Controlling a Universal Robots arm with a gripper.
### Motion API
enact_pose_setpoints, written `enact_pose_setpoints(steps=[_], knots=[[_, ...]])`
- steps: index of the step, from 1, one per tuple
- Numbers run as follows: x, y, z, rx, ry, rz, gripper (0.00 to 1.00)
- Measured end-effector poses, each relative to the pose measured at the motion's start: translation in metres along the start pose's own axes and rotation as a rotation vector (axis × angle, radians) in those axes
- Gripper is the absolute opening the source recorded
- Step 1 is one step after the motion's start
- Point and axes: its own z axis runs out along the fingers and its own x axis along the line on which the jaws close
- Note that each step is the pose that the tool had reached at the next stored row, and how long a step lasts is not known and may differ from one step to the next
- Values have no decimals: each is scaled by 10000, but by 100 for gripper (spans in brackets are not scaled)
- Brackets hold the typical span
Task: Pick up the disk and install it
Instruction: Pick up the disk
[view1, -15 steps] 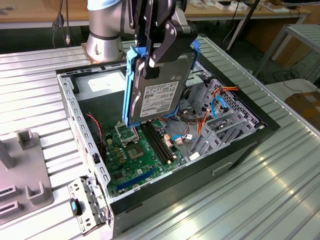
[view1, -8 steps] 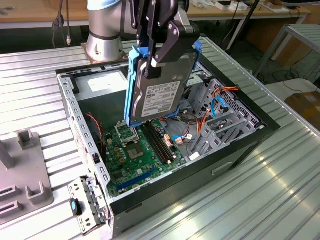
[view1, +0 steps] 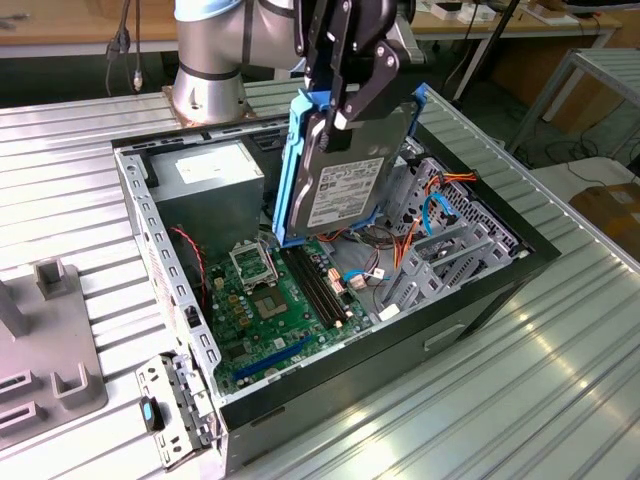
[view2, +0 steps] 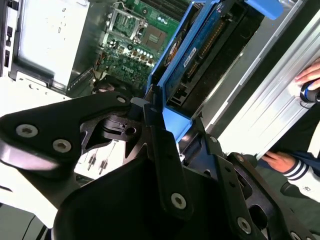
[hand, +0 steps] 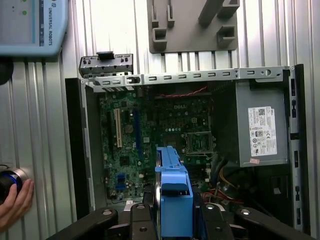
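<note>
My gripper (view1: 345, 115) clamps the disk (view1: 345, 190) on edge, top centre of the exterior view, above the open computer case (view1: 160, 250) on the tabletop (view1: 560, 380).

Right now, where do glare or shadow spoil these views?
Exterior view: bright glare streaks the table, while the disk is evenly lit. Second wrist view: the power supply is washed out white. First wrist view: inside the case, next to the power supply, lies deep shadow.
</note>
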Motion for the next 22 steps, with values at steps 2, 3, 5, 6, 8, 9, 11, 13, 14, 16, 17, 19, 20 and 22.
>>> enact_pose_setpoints(steps=[2, 3, 5, 6, 8, 9, 11, 13, 14, 16, 17, 19, 20, 22], knots=[[-6, -89, 1, 0, -1, 0, 37], [-9, -136, 0, 0, 0, 0, 37], [-17, -259, 1, 0, -1, 0, 37], [-20, -299, 0, -1, 0, 0, 37], [-23, -361, 0, -1, -1, -1, 37], [-26, -410, 0, -1, 0, 0, 37], [-32, -498, 0, -1, 0, 0, 37], [-38, -590, -1, -1, 0, 0, 37], [-40, -614, -1, -2, -1, 0, 37], [-44, -670, -2, -2, 0, 0, 37], [-45, -692, -2, -2, 0, 0, 37], [-48, -737, -2, -2, 0, 1, 37], [-50, -758, -2, -2, 0, 0, 37], [-54, -823, -2, -2, 0, 0, 37]])
